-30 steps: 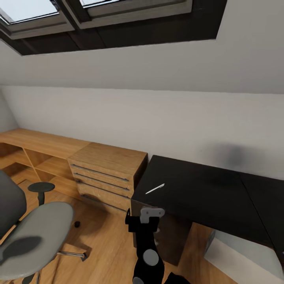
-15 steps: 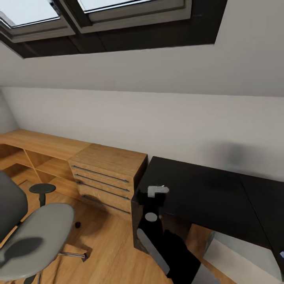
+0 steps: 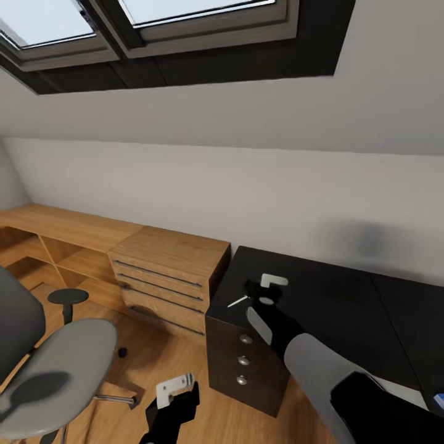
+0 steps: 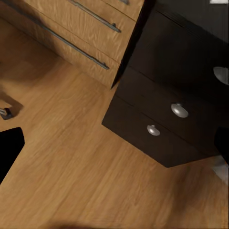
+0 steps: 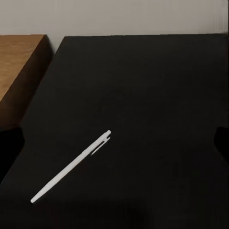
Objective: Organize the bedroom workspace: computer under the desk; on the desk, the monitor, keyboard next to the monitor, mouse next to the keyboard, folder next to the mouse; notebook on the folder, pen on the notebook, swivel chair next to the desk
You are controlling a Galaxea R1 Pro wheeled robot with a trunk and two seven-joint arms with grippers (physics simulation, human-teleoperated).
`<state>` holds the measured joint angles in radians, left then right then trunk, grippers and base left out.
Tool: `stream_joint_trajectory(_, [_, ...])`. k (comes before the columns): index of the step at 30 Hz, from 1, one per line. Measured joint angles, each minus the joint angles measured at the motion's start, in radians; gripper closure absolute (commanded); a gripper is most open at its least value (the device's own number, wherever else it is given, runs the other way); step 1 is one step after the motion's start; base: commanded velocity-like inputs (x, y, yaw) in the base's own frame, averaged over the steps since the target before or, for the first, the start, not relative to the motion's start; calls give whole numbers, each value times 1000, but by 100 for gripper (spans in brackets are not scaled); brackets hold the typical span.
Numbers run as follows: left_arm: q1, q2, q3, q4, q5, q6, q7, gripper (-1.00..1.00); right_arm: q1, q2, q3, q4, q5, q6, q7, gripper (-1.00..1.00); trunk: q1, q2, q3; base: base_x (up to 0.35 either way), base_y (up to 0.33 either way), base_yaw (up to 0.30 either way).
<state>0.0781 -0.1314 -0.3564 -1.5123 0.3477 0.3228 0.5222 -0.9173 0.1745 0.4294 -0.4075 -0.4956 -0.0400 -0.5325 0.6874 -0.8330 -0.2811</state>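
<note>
The right claw point(image 3: 258, 292) is held above the pen point(image 5: 71, 167), jaws spread and empty. The thin pen may be nudged along the bench point(image 3: 320, 296) if the closure is misaligned. The left claw is open and empty.

We see the pen point(image 3: 237, 300) point(image 5: 71, 167) lying on the desk point(image 3: 333, 302) near its left end, above the desk drawers point(image 3: 245, 357). Left of the desk stands the drawer chest point(image 3: 166, 274), and further left, nearer us, the swivel chair point(image 3: 52, 364).
</note>
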Motion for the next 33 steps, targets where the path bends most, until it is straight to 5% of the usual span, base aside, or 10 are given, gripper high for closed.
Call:
stream_joint_trajectory(5, [-1,-22,-4,-29,-4,11,3,-100,-1,0,-17,47,-11,12,-55,-100,-19,35,16,0,0,0])
stream_joint_trajectory(10, [-1,-24,0,-34,-7,11,7,-100,-2,0,-19,62,-21,102,-173,-100,-31,56,25,0,0,0])
stream_joint_trajectory(12, [0,-19,5,-34,-8,9,11,-100,-2,0,-20,62,-25,140,-190,-100,-31,56,25,0,0,0])
stream_joint_trajectory(14, [0,13,18,-35,-7,7,45,-100,-1,0,-20,61,-25,176,-206,-100,-31,56,25,0,0,0])
stream_joint_trajectory(20, [0,33,24,-36,-5,6,90,-100,-1,0,-20,46,-31,186,-207,-100,-31,56,25,10,0,0])
stream_joint_trajectory(33, [-1,34,16,-35,-4,6,91,-100,1,0,-21,42,-34,187,-176,-100,-31,56,25,175,0,154])
